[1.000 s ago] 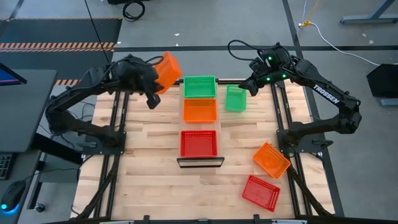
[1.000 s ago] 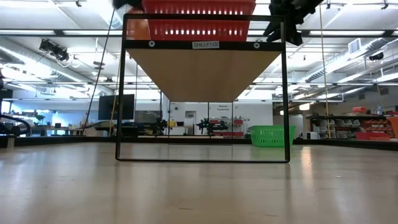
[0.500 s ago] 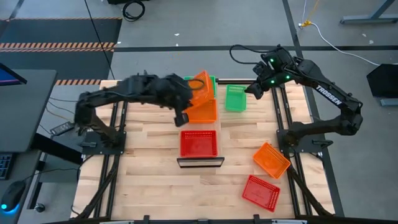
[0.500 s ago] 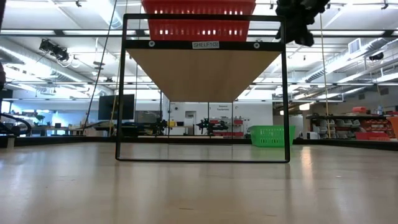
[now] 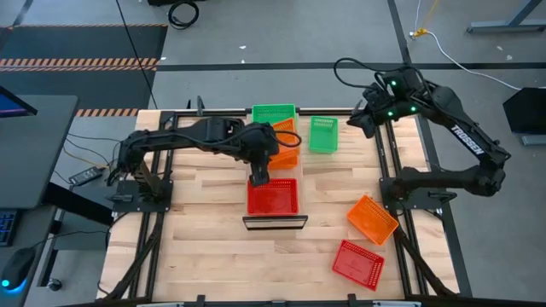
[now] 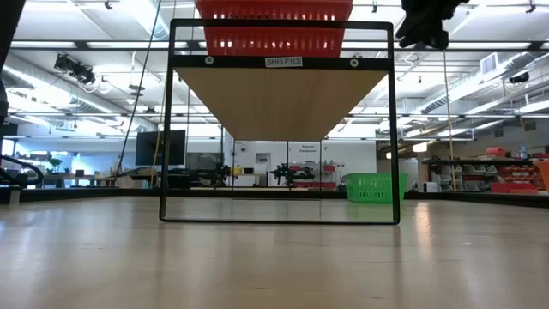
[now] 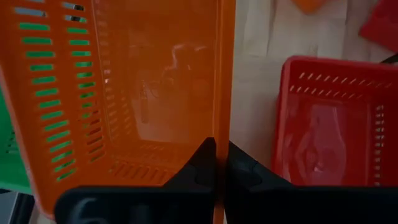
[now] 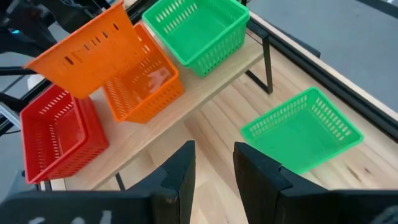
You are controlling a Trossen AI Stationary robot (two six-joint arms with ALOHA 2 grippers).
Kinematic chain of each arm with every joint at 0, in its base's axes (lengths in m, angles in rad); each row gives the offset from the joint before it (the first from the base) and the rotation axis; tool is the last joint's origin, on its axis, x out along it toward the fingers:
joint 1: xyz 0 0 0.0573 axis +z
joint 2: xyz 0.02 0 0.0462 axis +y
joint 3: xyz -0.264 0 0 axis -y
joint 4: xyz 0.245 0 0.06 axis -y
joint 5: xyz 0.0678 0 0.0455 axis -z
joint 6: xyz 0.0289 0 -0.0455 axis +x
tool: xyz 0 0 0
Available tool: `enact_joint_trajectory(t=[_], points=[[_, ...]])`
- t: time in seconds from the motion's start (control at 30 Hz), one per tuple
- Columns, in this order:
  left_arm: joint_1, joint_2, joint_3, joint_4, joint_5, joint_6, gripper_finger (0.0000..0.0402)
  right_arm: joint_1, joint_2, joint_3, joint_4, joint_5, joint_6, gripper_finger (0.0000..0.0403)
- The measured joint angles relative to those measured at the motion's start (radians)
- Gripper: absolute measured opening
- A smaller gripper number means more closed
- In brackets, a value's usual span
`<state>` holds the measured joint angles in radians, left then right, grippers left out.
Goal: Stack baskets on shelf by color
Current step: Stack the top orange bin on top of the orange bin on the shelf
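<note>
We saw left claw pinching rim of orange plastic mesh basket, tilted over second orange mesh basket on middle of pale wooden shelf. Green mesh basket sat at shelf's far end, red mesh basket at near end. Right claw hung above wood-slat counter near loose green basket — fingers parted, gripping nothing. Loose orange basket and loose red basket lay on counter's near right corner.

1. On my overhead feed the shelf carries a green basket, an orange basket and a red basket in a row.
2. The slatted tabletop holds another green basket, an orange one and a red one.
</note>
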<state>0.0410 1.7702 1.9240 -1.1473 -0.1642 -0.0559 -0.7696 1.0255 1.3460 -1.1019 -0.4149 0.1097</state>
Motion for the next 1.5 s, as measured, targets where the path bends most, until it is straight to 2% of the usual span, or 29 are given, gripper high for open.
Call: enact_joint_trajectory(t=[0.27,0.47,0.87,1.07,1.3,1.5], points=[[0.008,-0.001,0.000,-0.018,-0.001,0.000,0.0010,0.000,-0.032,0.000,-0.010,0.000,-0.001,0.0115],[0.007,-0.001,0.000,-0.007,0.000,0.067,0.0015,0.000,-0.042,0.000,-0.021,0.000,0.002,0.0115],[0.015,-0.001,0.000,-0.016,0.000,0.069,0.0084,0.000,-0.054,0.000,-0.046,-0.001,0.002,0.0115],[0.039,-0.001,0.000,-0.054,-0.001,0.069,0.0102,0.000,-0.054,0.000,-0.046,0.000,-0.001,0.0115],[0.055,-0.001,0.000,-0.054,0.000,0.069,0.0083,0.000,-0.054,0.000,-0.046,0.000,-0.017,0.0115],[0.049,-0.002,0.000,-0.053,0.000,0.071,0.0031,0.000,-0.054,0.000,-0.045,0.004,-0.033,0.0115]])
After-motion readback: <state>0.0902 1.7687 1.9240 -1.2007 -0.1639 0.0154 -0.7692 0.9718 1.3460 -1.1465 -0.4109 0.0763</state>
